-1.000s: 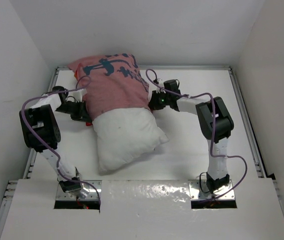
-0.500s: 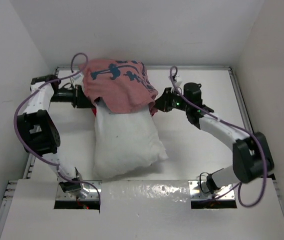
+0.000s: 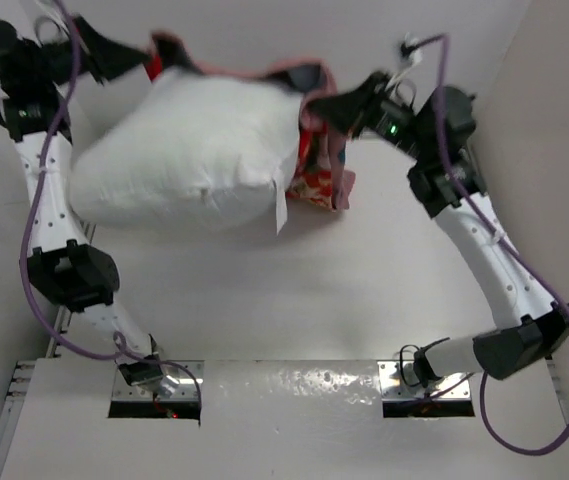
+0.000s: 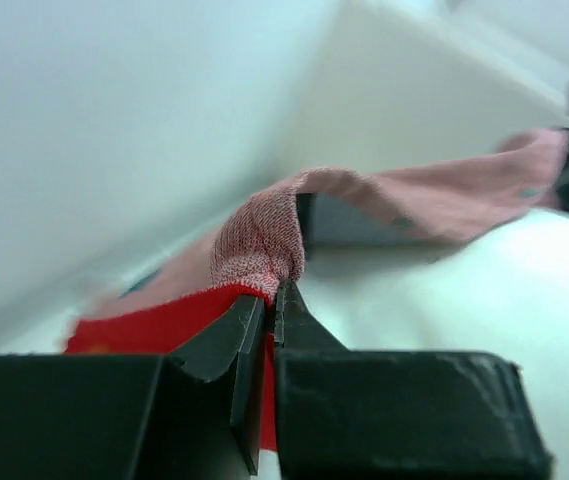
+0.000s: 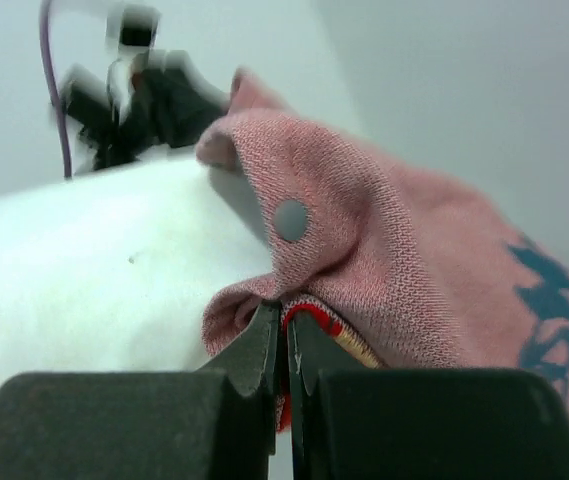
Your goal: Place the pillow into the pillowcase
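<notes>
Lifted high, pillowcase pinched in both arms' fingers, pillow hanging between.

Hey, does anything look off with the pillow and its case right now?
Yes. The pillow hangs tilted in mid-air, almost wholly bare. The pillowcase is bunched at its right end, a red fold dangling, with only a thin edge stretched over the top between both arms' shut jaws.
</notes>
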